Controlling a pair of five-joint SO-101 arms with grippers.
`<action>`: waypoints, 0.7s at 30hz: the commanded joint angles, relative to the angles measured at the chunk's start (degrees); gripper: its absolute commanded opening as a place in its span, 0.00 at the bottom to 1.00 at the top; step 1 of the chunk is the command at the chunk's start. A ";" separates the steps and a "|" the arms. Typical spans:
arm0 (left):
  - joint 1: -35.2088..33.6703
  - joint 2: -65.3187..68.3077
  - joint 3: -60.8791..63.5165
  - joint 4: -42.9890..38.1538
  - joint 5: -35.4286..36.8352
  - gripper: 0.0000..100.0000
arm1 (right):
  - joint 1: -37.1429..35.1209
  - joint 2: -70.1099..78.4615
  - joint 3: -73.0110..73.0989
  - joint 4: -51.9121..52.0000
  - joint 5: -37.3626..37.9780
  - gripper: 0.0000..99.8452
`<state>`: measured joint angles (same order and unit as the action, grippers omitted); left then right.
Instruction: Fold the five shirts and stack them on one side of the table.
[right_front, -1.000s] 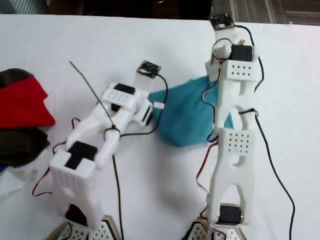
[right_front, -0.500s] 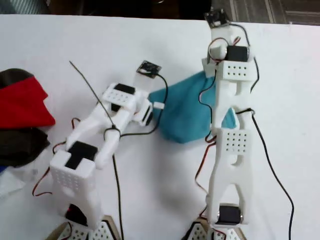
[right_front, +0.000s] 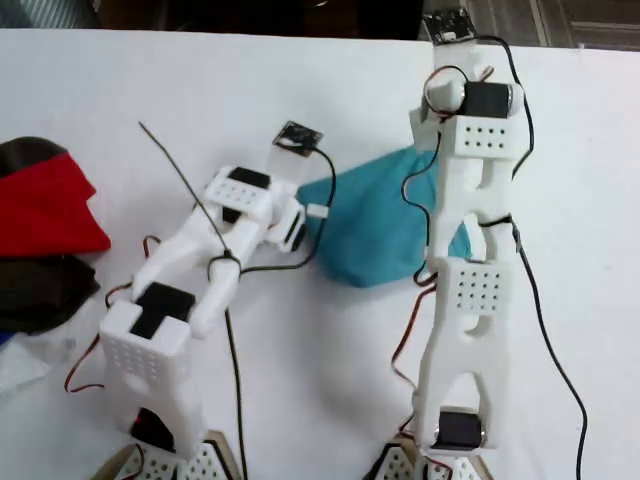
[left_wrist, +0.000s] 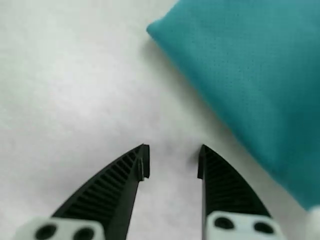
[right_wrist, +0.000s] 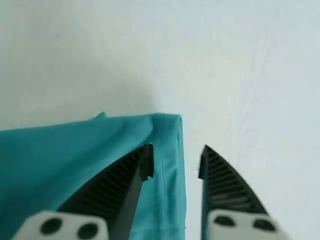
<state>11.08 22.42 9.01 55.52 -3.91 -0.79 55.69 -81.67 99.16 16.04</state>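
Observation:
A teal shirt (right_front: 365, 225) lies bunched on the white table (right_front: 200, 80) between the two arms. My left gripper (left_wrist: 172, 162) is open over bare table, just short of the teal shirt's (left_wrist: 250, 75) near corner; in the high view it sits at the shirt's left tip (right_front: 316, 212). My right arm (right_front: 465, 180) stretches over the shirt toward its far corner. My right gripper (right_wrist: 175, 162) is open, its fingers straddling the hemmed edge of the teal shirt (right_wrist: 75, 150) at that corner.
At the table's left edge lies a pile of shirts: a red one (right_front: 45, 205) on top, with dark ones (right_front: 35, 290) under and behind it. Thin black cables (right_front: 235, 370) run from both arms. Bare table stretches along the far side and to the right.
My right arm swung slightly left, then back right and a little farther out over the shirt's far corner. The left arm stayed put.

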 joint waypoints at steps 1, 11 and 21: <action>0.26 0.09 -1.27 -0.79 -0.35 0.18 | 0.22 -4.88 1.93 2.15 -0.62 0.05; 0.26 0.09 -1.27 -0.79 -0.35 0.18 | 4.70 -12.35 32.53 2.15 4.31 0.02; 0.44 0.09 -1.27 -0.79 -0.44 0.18 | 9.01 -22.99 51.78 -9.45 7.91 0.02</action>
<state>11.08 22.42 9.01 55.52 -4.00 7.82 38.02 -30.95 92.22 23.43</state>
